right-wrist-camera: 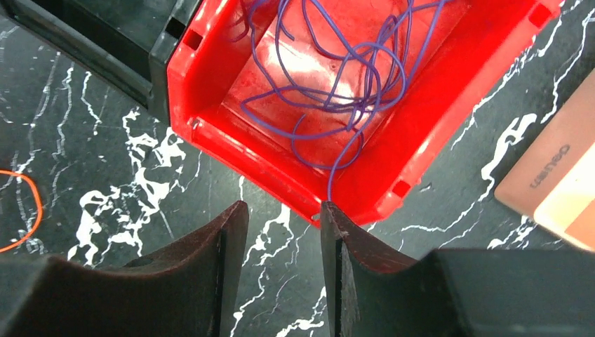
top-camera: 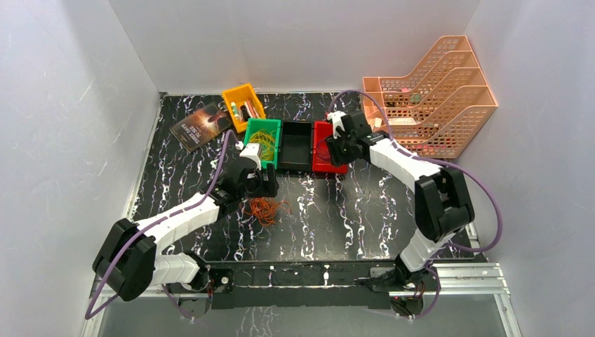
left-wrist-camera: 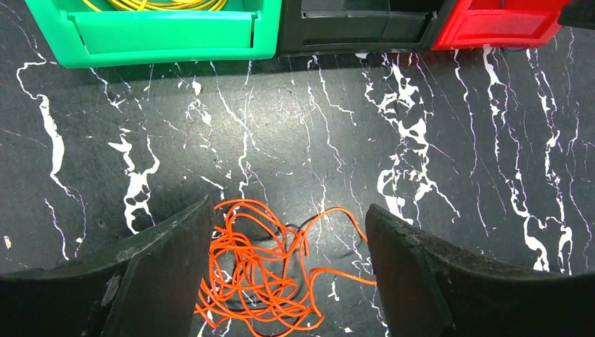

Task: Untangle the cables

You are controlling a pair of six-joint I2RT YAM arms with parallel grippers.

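Straddling orange cables (left-wrist-camera: 247,282) | left claw (left-wrist-camera: 288,205) (wide) | right claw (right-wrist-camera: 284,205) seemingly parted

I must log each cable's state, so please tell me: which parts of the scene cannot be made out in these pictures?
- Yellow cable in the green bin: left wrist view, cut off by the top edge.
- Orange cable: left wrist view, near loops run off the bottom edge.
- Purple cable: right wrist view, top edge cuts it; in top view the right tool mostly covers it.
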